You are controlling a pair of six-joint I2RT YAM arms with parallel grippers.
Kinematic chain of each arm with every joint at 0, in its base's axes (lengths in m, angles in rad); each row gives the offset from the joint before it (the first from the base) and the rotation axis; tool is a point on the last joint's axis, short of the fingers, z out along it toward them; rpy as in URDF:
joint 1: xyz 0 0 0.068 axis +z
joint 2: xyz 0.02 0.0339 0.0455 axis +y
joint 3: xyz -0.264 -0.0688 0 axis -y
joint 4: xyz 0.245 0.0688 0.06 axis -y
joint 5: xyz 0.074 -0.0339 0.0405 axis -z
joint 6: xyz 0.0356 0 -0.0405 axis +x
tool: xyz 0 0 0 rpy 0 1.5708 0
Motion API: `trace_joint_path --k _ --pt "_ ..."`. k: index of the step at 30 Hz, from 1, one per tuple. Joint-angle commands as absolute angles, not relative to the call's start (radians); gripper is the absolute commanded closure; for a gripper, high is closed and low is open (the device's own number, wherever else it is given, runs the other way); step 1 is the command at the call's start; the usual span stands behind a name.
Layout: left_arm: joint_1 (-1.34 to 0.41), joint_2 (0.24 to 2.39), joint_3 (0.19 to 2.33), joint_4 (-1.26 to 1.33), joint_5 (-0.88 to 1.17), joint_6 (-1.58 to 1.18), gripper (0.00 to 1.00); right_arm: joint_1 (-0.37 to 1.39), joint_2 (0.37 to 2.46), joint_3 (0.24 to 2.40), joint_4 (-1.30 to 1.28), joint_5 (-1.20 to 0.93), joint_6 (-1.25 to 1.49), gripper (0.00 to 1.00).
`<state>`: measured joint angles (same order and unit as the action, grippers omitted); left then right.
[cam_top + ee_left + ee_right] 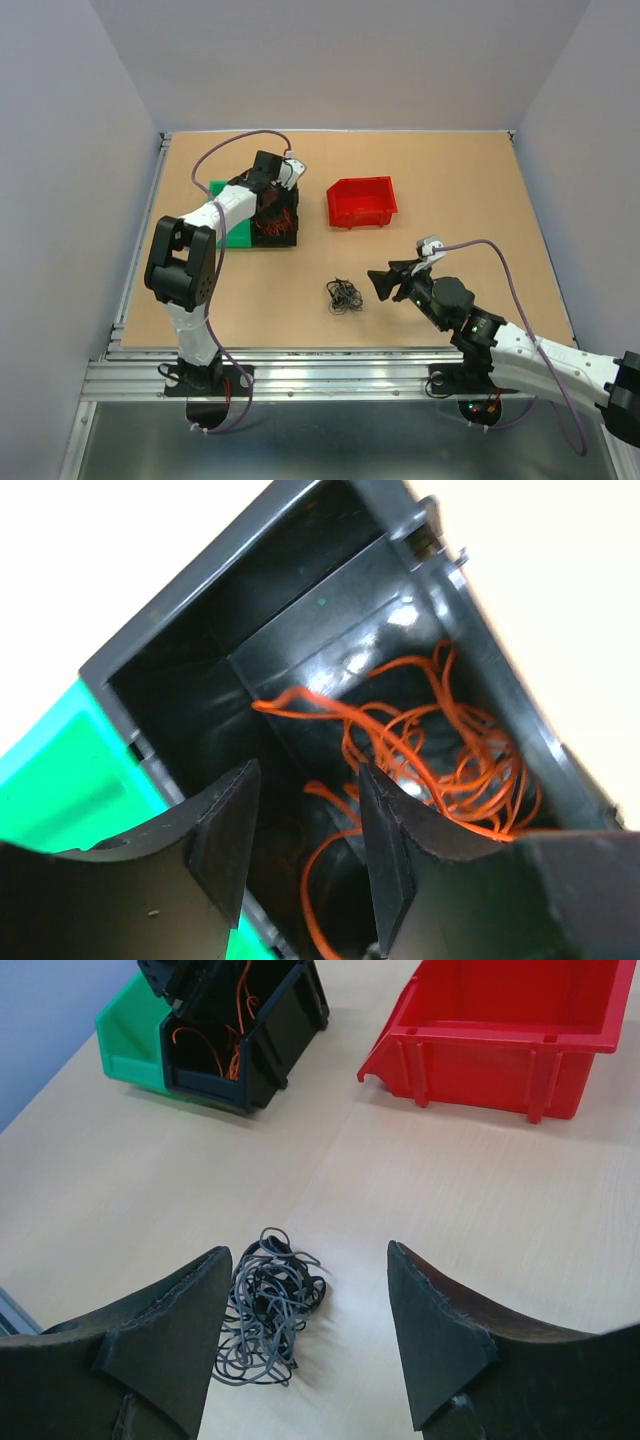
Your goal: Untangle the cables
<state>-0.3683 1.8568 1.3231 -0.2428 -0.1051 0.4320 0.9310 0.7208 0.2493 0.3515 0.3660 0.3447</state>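
Observation:
A small knot of black and grey cables (344, 295) lies on the tabletop; in the right wrist view these cables (268, 1305) sit just ahead of my left finger. My right gripper (385, 282) (310, 1340) is open close to the right of the knot, holding nothing. Orange cables (430, 750) lie in loose curls inside a black bin (276, 228) (200, 630). My left gripper (280, 180) (305, 850) hangs over that bin, open, with one orange strand looping below the gap, not pinched.
A green bin (236, 232) (125, 1035) stands against the black bin's left side. A red bin (361, 201) (500, 1030) sits at the back, right of centre. The black bin (270, 1035) appears far left in the right wrist view.

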Motion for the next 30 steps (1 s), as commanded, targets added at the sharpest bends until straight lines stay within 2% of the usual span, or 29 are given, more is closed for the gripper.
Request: trace_joint_path --k 1,4,7,11,18,30 --pt "-0.322 1.729 1.370 -0.273 -0.005 0.416 0.43 0.934 0.724 0.275 0.394 0.367 0.348 0.31" --pt "-0.318 1.703 1.351 -0.242 0.046 0.405 0.41 0.936 0.733 0.276 0.396 0.367 0.350 0.31" --pt "-0.318 1.683 1.333 -0.229 0.072 0.403 0.32 0.936 0.735 0.278 0.396 0.368 0.348 0.31" --pt "-0.318 1.648 1.289 -0.207 0.054 0.405 0.29 0.936 0.733 0.276 0.396 0.368 0.348 0.31" --pt "-0.311 1.585 1.266 -0.199 0.018 0.399 0.29 0.936 0.742 0.279 0.400 0.368 0.348 0.31" --pt "-0.310 1.454 1.223 -0.244 0.129 0.397 0.34 0.936 0.790 0.293 0.420 0.362 0.350 0.31"
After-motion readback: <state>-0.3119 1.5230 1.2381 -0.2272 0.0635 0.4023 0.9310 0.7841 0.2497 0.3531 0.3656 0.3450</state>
